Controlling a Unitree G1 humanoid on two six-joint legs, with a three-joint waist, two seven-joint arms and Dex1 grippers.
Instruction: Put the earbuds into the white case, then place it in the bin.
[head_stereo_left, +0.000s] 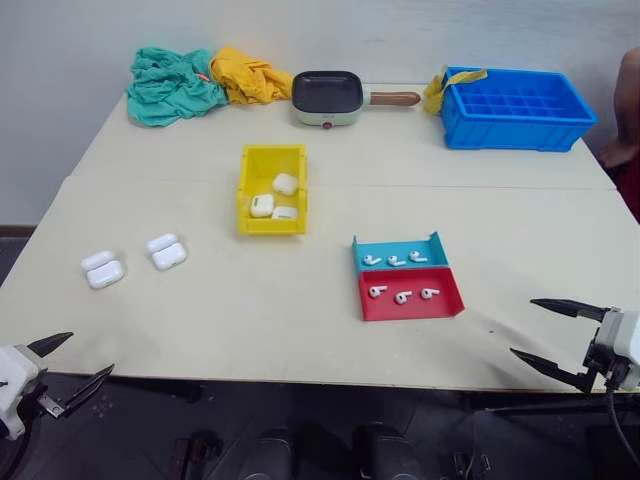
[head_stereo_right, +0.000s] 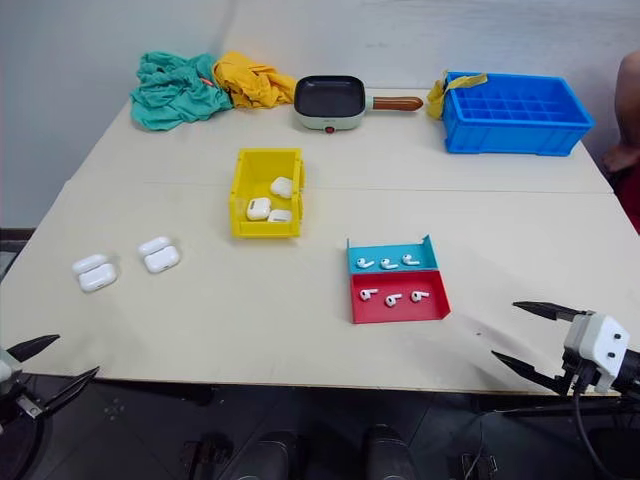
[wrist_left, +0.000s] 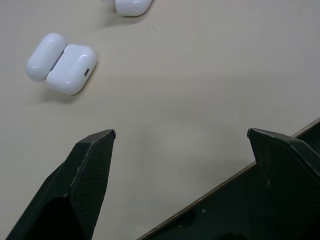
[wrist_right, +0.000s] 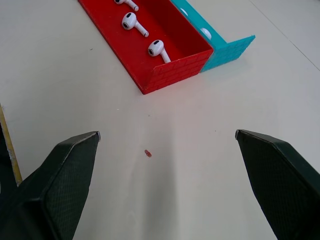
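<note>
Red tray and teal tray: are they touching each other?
Touching. The right wrist view shows the red tray pressed against the teal tray with no gap along their shared wall.

A person's arm (head_stereo_left: 628, 110) at three o'clock is cut off by the frame edge. In the right wrist view, the red tray (wrist_right: 150, 40) and teal tray (wrist_right: 220, 42) are cropped at twelve o'clock; earbuds (wrist_right: 205, 33) in the teal tray are largely hidden by its wall. A second white case (wrist_left: 132, 6) is cropped in the left wrist view. The blue crate's (head_stereo_left: 515, 108) compartments look empty.
</note>
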